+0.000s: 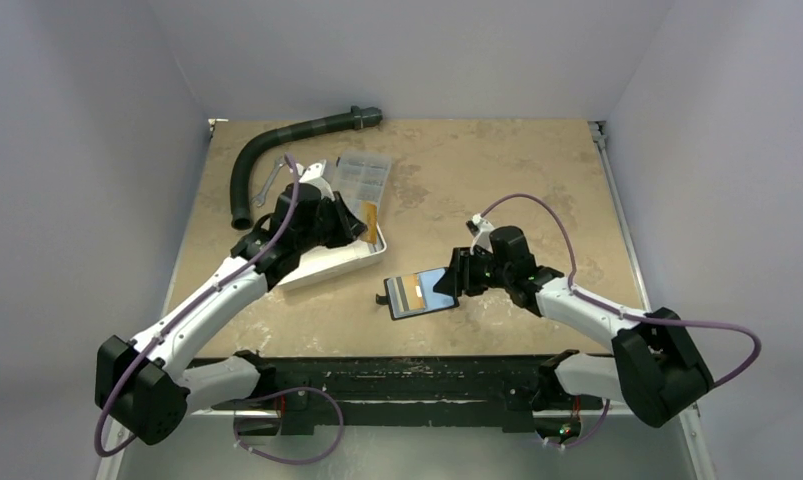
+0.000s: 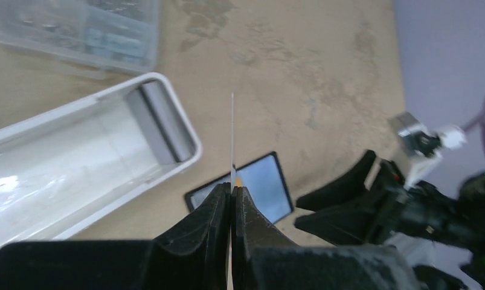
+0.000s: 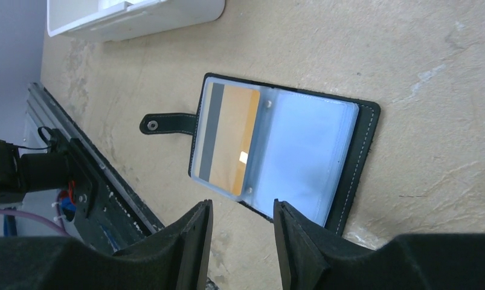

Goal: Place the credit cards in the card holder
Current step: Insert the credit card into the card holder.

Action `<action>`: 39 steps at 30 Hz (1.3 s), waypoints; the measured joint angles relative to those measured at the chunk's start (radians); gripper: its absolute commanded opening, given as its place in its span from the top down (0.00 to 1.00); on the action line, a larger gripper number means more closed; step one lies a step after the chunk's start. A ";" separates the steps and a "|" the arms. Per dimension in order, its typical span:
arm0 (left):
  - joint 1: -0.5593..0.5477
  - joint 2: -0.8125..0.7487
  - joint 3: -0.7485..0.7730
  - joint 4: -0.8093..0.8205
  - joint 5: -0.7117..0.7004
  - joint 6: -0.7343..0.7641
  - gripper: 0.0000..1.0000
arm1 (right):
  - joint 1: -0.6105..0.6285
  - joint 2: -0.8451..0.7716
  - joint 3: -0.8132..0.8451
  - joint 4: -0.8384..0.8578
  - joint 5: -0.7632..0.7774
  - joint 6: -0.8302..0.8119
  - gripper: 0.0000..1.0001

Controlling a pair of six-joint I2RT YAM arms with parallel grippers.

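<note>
The card holder [image 3: 348, 151] lies open on the table, bluish-grey sleeves up and its snap strap out to one side; it also shows in the top view [image 1: 409, 297]. An orange credit card [image 3: 231, 139] sits in one sleeve. My left gripper [image 2: 232, 188] is shut on another credit card [image 2: 232, 130], seen edge-on as a thin pale line. In the top view this credit card [image 1: 372, 221] looks orange and hangs over the end of the white tray, held by the left gripper [image 1: 362, 228]. My right gripper [image 3: 243, 211] stands open at the holder's edge, with nothing between its fingers.
The white tray [image 1: 322, 265] lies at the left, with a clear compartment box [image 1: 362, 175] behind it. A dark ribbed hose [image 1: 277, 145] and a wrench [image 1: 265, 185] lie at the back left. The table's near edge and rail [image 3: 89, 175] run close to the holder.
</note>
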 measured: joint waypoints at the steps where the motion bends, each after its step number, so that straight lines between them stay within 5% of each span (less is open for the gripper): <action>1: 0.001 -0.012 -0.023 0.054 0.063 -0.008 1.00 | 0.000 0.016 0.000 0.017 -0.009 0.006 0.51; 7: -0.036 0.017 -0.219 0.341 0.300 -0.120 1.00 | -0.009 0.095 -0.022 0.129 -0.045 0.055 0.69; 12: -0.162 0.078 -0.307 0.436 0.330 -0.190 1.00 | -0.027 0.177 -0.040 0.182 -0.047 0.082 0.90; 17: -0.213 0.101 -0.373 0.518 0.337 -0.256 1.00 | -0.048 0.215 -0.055 0.187 0.002 0.098 0.99; 39: -0.213 0.301 -0.414 0.579 0.312 -0.428 1.00 | -0.060 0.234 -0.056 0.200 0.004 0.126 1.00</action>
